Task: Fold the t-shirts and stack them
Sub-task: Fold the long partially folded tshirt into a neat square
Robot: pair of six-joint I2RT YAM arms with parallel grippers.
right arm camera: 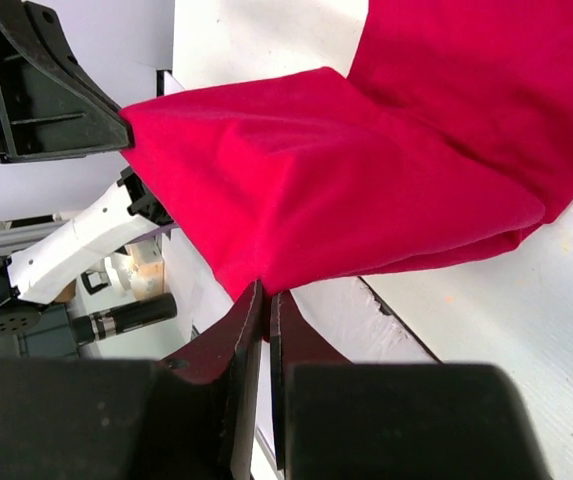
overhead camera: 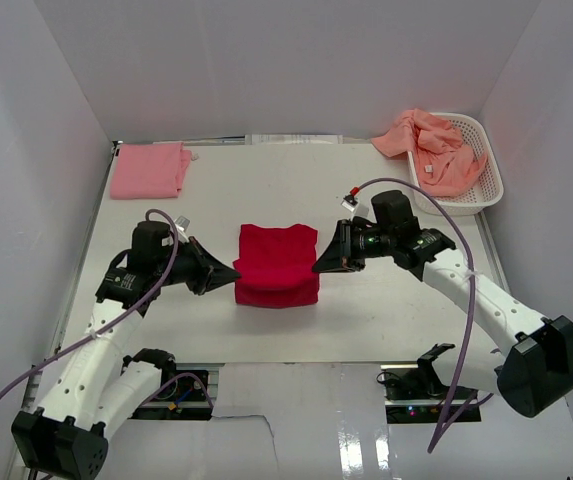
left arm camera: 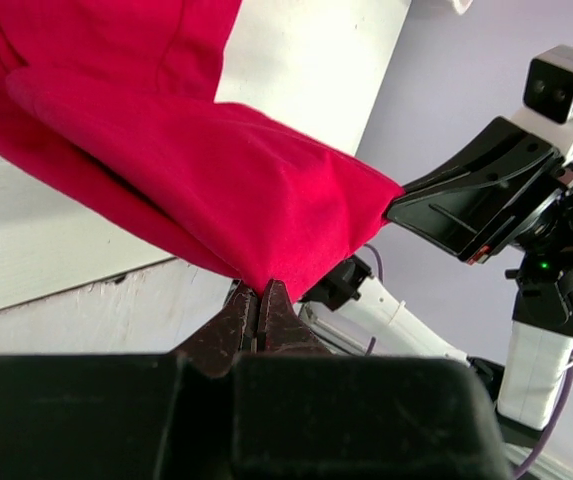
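A bright red t-shirt (overhead camera: 277, 265) lies partly folded in the middle of the table, its near part lifted off the surface. My left gripper (overhead camera: 234, 272) is shut on its left corner, and the pinch shows close up in the left wrist view (left arm camera: 259, 290) with red cloth (left arm camera: 196, 170) stretched away from it. My right gripper (overhead camera: 318, 266) is shut on the right corner (right arm camera: 268, 292), the red cloth (right arm camera: 366, 190) hanging taut between both grippers. A folded light pink t-shirt (overhead camera: 149, 170) lies at the back left. Crumpled salmon-orange t-shirts (overhead camera: 431, 148) spill over the basket.
A white latticed basket (overhead camera: 493, 178) stands at the back right by the wall. White walls close in the table on three sides. Purple cables loop over both arms. The table's near edge runs well in front of the lifted cloth.
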